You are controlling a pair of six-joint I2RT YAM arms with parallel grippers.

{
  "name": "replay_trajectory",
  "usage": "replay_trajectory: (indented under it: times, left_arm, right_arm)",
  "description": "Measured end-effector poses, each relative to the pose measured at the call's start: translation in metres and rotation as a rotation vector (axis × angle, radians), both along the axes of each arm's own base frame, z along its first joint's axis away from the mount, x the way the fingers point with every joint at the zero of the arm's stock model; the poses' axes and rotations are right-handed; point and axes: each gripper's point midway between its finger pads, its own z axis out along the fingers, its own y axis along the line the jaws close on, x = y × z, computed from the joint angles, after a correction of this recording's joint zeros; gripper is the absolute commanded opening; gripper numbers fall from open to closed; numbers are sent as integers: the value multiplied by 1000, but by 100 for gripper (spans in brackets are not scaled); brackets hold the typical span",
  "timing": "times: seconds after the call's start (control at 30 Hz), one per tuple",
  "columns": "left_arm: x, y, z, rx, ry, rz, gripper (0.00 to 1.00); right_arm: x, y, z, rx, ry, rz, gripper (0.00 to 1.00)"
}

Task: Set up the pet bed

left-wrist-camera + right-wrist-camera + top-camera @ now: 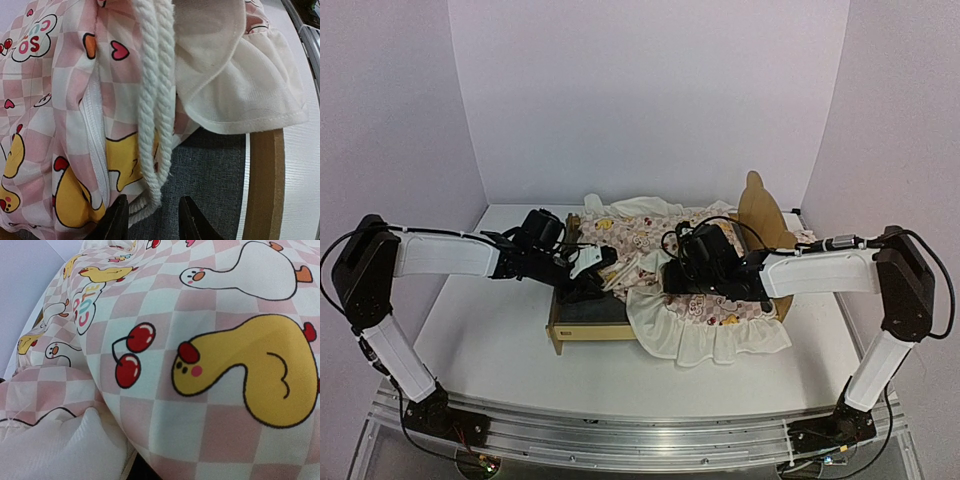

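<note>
we see the small light-wood pet bed with bear-ear headboard (pixel 595 332) at the centre of the top view, its dark grey base bare at its lower left. the pink checked duck quilt with cream ruffle (pixel 710 310) covers the rest. the left gripper (pixel 155 220) stands with jaws parted over the grey base, below a white twisted cord (pixel 157 100). the right gripper (pixel 675 270) sits closed on the quilt; whether it pinches fabric we cannot tell.

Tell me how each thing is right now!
Bed, upright, grey base partly bare.
Quilt, crumpled, spilling over the bed's edge.
Rope, loose, lying across the quilt.
Left gripper, open at the rope's end.
Right gripper, shut, on the quilt.
</note>
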Motion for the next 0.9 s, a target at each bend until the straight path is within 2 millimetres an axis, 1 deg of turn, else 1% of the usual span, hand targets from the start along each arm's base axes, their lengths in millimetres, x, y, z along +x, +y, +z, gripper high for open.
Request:
replay_trajectory:
  times: [0.03,0.07,0.13,0.17,0.23,0.33,0.47,0.57,0.67,0.77,0.9]
  left_arm:
    - [2,-1,-1,1,-5,5,26]
    - [4,-2,-2,0,-9,10,20]
    - [6,-3,-6,1,-10,14,6]
    - [7,-4,-8,2,-9,15,3]
    - [7,-5,-11,5,-3,15,0]
    - [6,-5,-11,12,7,11,0]
    - [3,-7,-4,15,26,-9,0]
    - [-3,-6,1,17,50,-26,0]
    - [-16,-5,8,15,99,-56,0]
    - [-34,-3,22,1,161,-107,0]
    - [-62,1,51,-34,241,-171,0]
  right_arm:
    - [0,0,0,-1,-1,1,0]
    - [0,0,0,-2,-1,2,0]
    - [0,0,0,-4,-3,4,0]
    - [0,0,0,-5,-3,5,0]
    - [0,0,0,-7,-4,5,0]
    - [1,-1,0,-8,-5,5,0]
    - [3,-3,0,-9,-6,1,0]
    - [5,-5,0,-8,-5,-4,0]
    - [6,-6,0,-9,-5,-3,0]
    - [6,-6,0,-10,-4,3,0]
    - [6,-6,0,-7,-1,8,0]
